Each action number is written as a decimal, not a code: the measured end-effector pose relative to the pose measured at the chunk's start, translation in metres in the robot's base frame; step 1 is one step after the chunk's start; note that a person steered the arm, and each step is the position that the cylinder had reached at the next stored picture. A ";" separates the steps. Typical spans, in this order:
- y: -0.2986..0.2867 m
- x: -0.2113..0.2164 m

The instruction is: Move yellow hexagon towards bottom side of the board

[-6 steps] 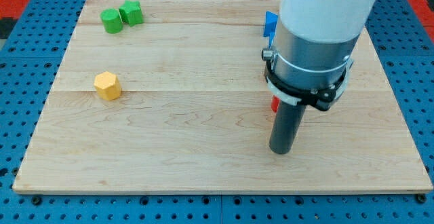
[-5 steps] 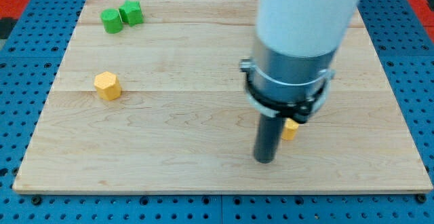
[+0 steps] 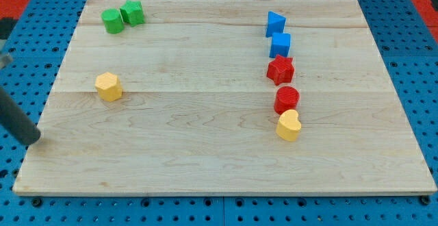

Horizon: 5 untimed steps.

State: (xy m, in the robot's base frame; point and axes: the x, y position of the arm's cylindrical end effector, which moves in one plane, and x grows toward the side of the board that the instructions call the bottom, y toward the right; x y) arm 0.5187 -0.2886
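Observation:
The yellow hexagon lies on the left part of the wooden board. My rod comes in from the view's left edge, and my tip sits just off the board's left edge, to the lower left of the yellow hexagon and well apart from it.
Two green blocks touch at the top left. On the right a column runs down: a blue triangle-like block, a blue cube, a red star, a red cylinder and a yellow heart.
The arm has swept from the right middle of the board to the far left, off the board's edge. This uncovered the right column of blocks. No block has moved.

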 end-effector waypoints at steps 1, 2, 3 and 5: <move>0.025 -0.061; 0.069 -0.090; 0.118 -0.095; 0.211 -0.056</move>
